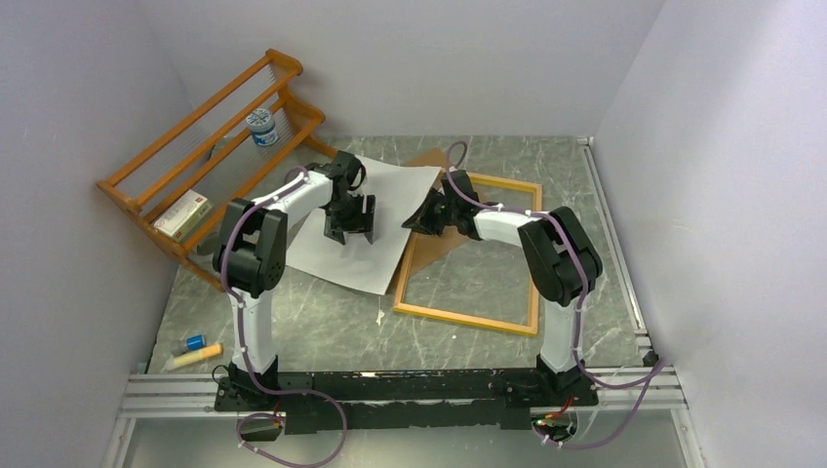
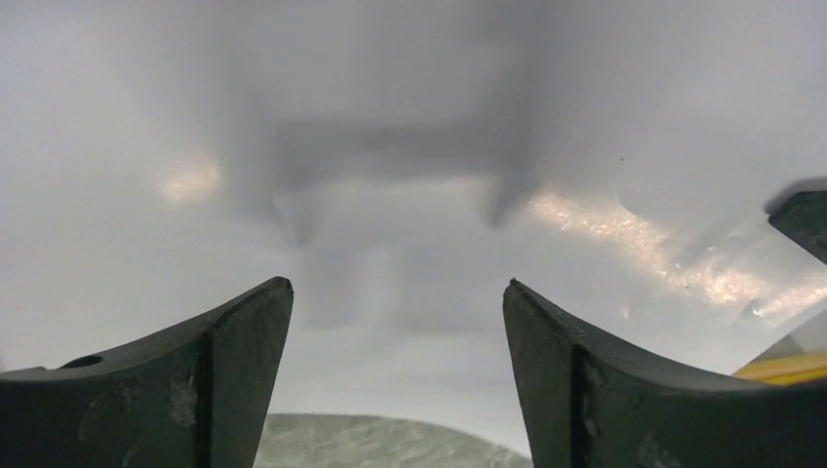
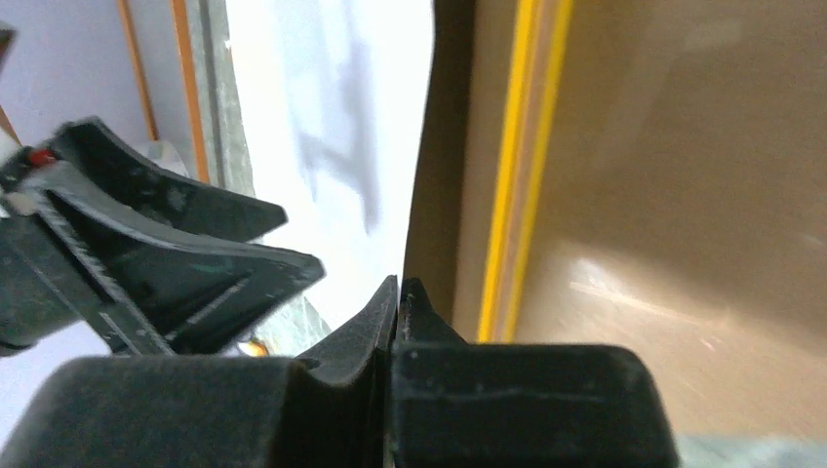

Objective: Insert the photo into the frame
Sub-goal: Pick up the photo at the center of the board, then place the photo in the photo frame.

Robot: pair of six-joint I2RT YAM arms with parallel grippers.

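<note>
The photo point(image 1: 361, 219) lies white back up on the table, left of the frame point(image 1: 468, 317), whose orange border lies flat. My left gripper point(image 1: 351, 226) hovers over the photo's middle. In the left wrist view it point(image 2: 396, 285) is open, with mostly the white sheet point(image 2: 410, 146) beyond the fingers. My right gripper point(image 1: 421, 219) is at the photo's right edge. In the right wrist view it point(image 3: 400, 283) is shut, and the photo's edge point(image 3: 332, 146) runs straight into the seam between the fingers. The frame's yellow strip point(image 3: 517, 166) runs just beside it.
A brown hardboard panel point(image 1: 439, 249) lies under the frame's far left corner and under the photo's edge. A slatted wooden rack point(image 1: 205, 146) stands at the back left, holding a small jar point(image 1: 261, 127) and a box point(image 1: 182, 214). Two small tubes point(image 1: 195, 351) lie near the front left.
</note>
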